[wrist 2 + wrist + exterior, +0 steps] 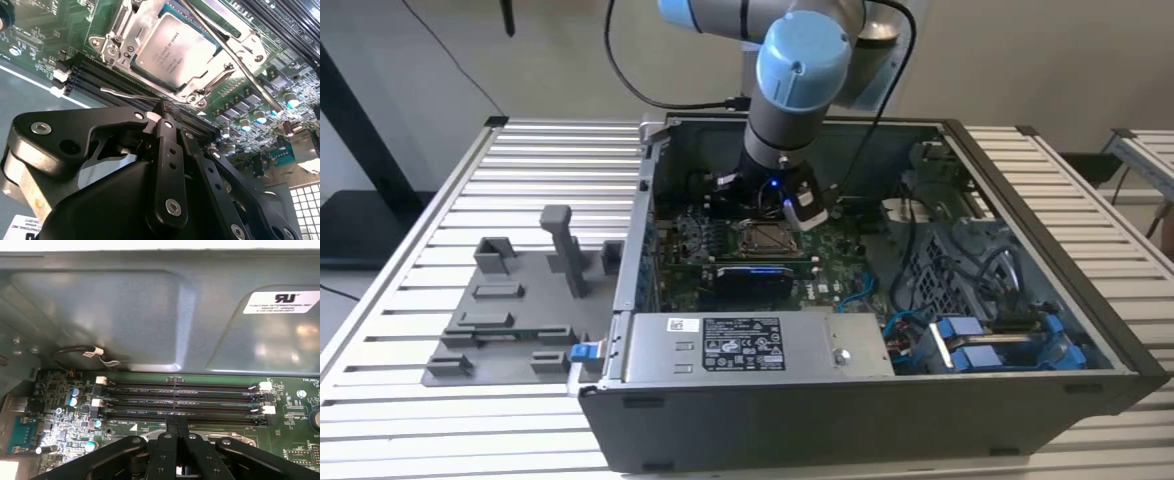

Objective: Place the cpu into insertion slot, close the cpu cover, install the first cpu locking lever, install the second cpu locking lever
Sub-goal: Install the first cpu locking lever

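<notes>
Second wrist view: black gripper (162,112) nearest, fingers (167,150) pressed together, tips at thin wire locking lever (127,93). Beyond, cpu (175,47) seated in insertion slot (150,80), cpu cover (230,47) down around it. Judged: lever step in hand; calls for hooking, pressing down.

First wrist view: fingers (176,432) together before memory slots (180,400).

Exterior view: arm (787,90) reaching into computer case (854,400) over socket, on slatted worktop (520,180).

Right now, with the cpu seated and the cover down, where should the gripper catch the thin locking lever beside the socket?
Probably at the free wire tip of the locking lever, which juts past the cpu cover just ahead of the gripper. That end lies clear of the cover over the memory slots; approach from the memory-slot side.
</notes>
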